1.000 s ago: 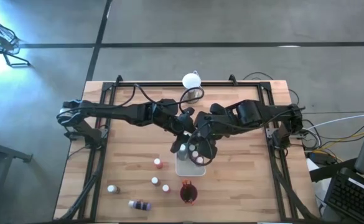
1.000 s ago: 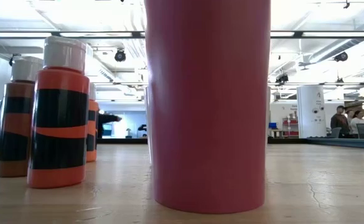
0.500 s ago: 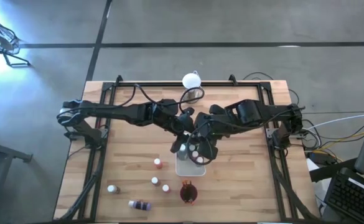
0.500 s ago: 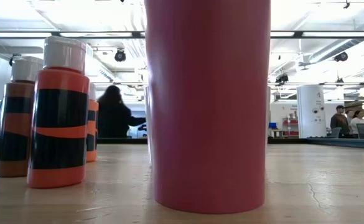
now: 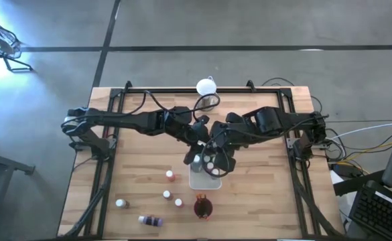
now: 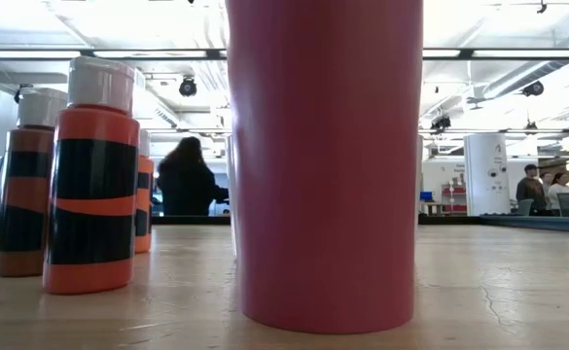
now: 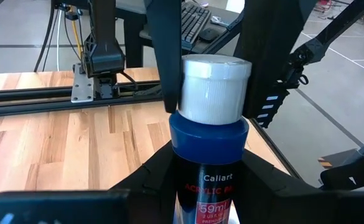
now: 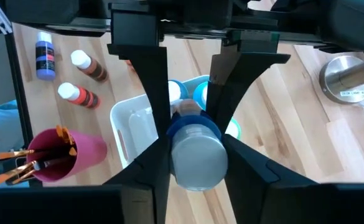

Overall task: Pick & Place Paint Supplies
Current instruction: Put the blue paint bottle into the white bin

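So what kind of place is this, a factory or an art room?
Probably a robotics lab or workshop in a large open hall. Two robot arms work at a framed wooden table, a keyboard and cables sit beside it, and people stand among desks behind.

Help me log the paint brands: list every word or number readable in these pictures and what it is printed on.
"Caliart": white print on the dark blue white-capped paint bottle, left wrist view.
"59ml": on that bottle's red label band.
Smaller print under the brand name is partly readable: "ACRYLIC PA", then cut off.
Orange-and-black striped paint bottles: no readable text.
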Controlling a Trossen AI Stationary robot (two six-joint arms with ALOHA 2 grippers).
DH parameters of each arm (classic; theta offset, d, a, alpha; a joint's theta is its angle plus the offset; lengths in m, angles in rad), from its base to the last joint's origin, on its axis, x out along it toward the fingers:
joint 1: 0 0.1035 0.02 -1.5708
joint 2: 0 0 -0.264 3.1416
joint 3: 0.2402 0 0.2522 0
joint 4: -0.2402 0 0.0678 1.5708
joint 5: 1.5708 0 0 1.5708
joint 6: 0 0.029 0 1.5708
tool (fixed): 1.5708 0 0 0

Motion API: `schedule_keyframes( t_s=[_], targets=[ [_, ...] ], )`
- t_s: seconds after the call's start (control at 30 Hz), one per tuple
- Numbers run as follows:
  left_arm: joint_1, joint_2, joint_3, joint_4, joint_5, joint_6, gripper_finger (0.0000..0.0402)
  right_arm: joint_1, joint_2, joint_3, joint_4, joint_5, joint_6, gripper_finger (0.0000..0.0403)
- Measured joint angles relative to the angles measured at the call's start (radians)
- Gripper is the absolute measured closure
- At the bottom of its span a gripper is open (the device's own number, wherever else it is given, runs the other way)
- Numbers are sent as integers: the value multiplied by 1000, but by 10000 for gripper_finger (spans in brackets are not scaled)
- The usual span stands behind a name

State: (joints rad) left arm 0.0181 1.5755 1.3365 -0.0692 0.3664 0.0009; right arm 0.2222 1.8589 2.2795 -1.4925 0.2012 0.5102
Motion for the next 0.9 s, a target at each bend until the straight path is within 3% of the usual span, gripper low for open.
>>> schedule_keyframes(
  t_s=[0.6, 0.73, 0.9],
  targets=[
    [0, 0, 0, 1, -1, 12, 277, 0, -1, 0, 1, 3, -10, 291],
    [0, -2, 0, -2, 2, 24, 241, 0, -1, 0, 1, 4, -16, 291],
    [0, -5, 1, -37, 9, 29, 158, -2, -1, 0, -3, 8, -18, 291]
  ],
)
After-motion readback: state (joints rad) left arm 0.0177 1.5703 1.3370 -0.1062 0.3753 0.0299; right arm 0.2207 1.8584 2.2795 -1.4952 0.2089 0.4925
